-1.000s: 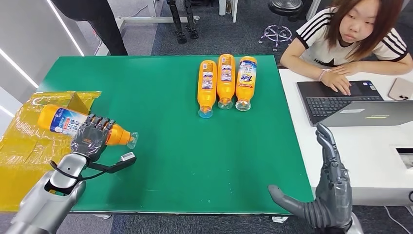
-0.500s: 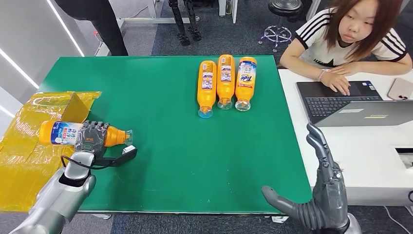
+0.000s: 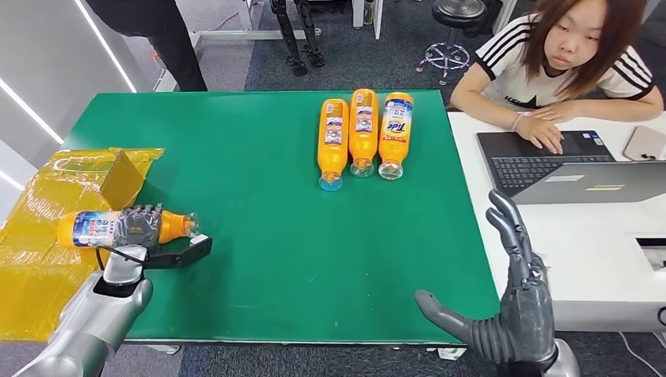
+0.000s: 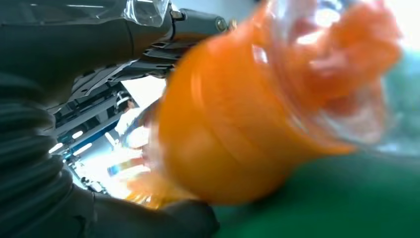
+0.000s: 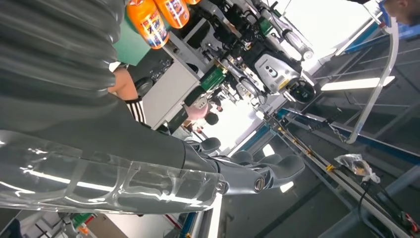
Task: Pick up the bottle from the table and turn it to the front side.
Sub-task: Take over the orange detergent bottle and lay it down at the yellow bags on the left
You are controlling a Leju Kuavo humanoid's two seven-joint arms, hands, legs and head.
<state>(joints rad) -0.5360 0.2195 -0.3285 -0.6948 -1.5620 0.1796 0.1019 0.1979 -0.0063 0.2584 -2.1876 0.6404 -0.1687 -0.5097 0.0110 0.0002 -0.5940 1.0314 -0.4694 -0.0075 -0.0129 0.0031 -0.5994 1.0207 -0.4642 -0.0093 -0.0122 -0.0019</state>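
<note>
My left hand (image 3: 139, 226) grips an orange bottle (image 3: 93, 228) with a blue and white label, lying sideways at the table's left edge, its clear cap (image 3: 191, 228) toward the table's middle. The left wrist view shows the same orange bottle (image 4: 237, 129) close and blurred, with my dark fingers (image 4: 143, 29) wrapped over it. Three more orange bottles (image 3: 363, 133) lie side by side at the far middle of the green table (image 3: 298, 236), caps toward me. My right hand (image 3: 510, 314) hangs open off the table's near right corner, fingers spread, holding nothing.
Yellow plastic wrapping (image 3: 47, 259) covers the table's left end under the held bottle. A white desk (image 3: 581, 228) at the right holds a laptop (image 3: 565, 169), and a person (image 3: 573, 59) sits behind it. Another person's dark legs (image 3: 157, 31) stand at the far left.
My left hand has drawn the bottle back toward the left, over the yellow wrapping, and lowered it. My right hand has shifted slightly left, still open.
</note>
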